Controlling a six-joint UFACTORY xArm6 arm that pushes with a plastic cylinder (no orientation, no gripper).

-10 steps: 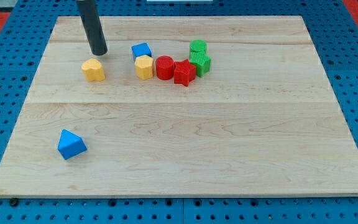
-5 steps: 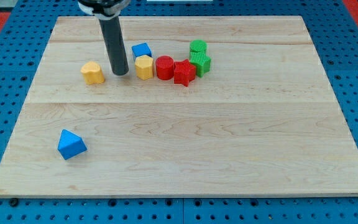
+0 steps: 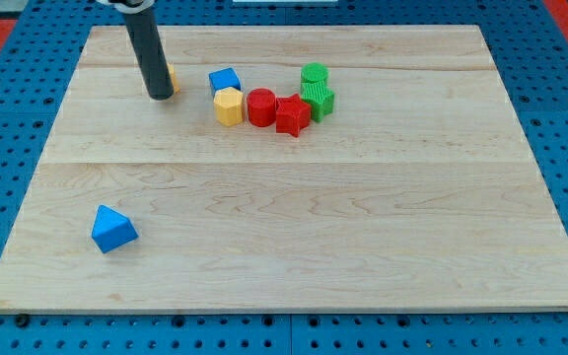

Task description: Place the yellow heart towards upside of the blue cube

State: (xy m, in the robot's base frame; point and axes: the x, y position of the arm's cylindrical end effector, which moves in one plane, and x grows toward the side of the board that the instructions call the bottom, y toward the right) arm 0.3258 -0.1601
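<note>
The yellow heart (image 3: 171,77) is almost wholly hidden behind my rod; only a yellow sliver shows at the rod's right edge, left of the blue cube (image 3: 224,81). My tip (image 3: 159,97) rests on the board at the view's upper left, just below and in front of the heart, well left of the blue cube. A second yellow block (image 3: 229,106) sits right below the blue cube, touching it.
A red cylinder (image 3: 260,106) and a red star-like block (image 3: 291,114) lie right of the yellow block. Two green blocks (image 3: 315,74) (image 3: 319,99) sit beside them. A blue triangular block (image 3: 113,229) lies alone at the lower left.
My tip went from above the heart to its right, then swung back left. The heart has been pushed toward the view's top and now sits behind the rod.
</note>
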